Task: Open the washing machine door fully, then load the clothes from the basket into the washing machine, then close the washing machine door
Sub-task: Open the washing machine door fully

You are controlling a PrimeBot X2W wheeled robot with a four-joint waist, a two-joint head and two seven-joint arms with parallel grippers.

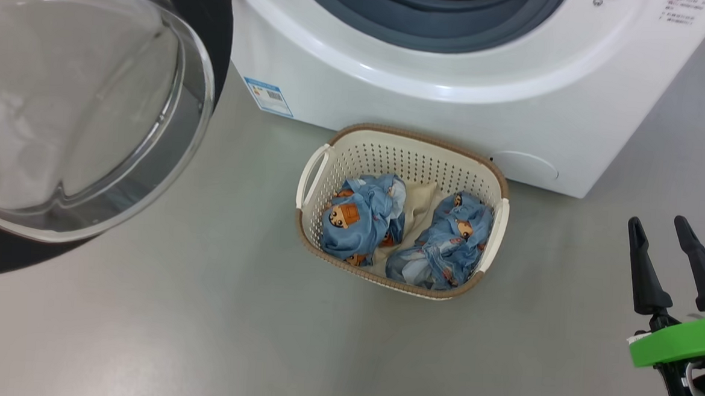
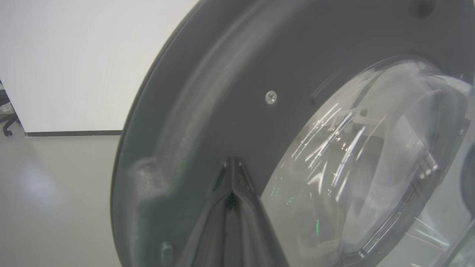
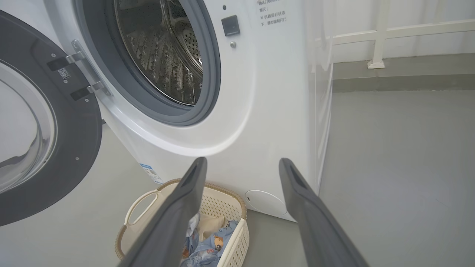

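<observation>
Basket [image 1: 415,159] holds clothes [image 1: 360,219]: two blue bear-print bundles, cream piece between.

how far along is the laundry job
Done: the door stands wide open. In hand: the shut left gripper points at its inner face; the open right gripper hangs right of the basket. Left: the clothes lie in the basket, the drum looks empty, then closing the door.
</observation>
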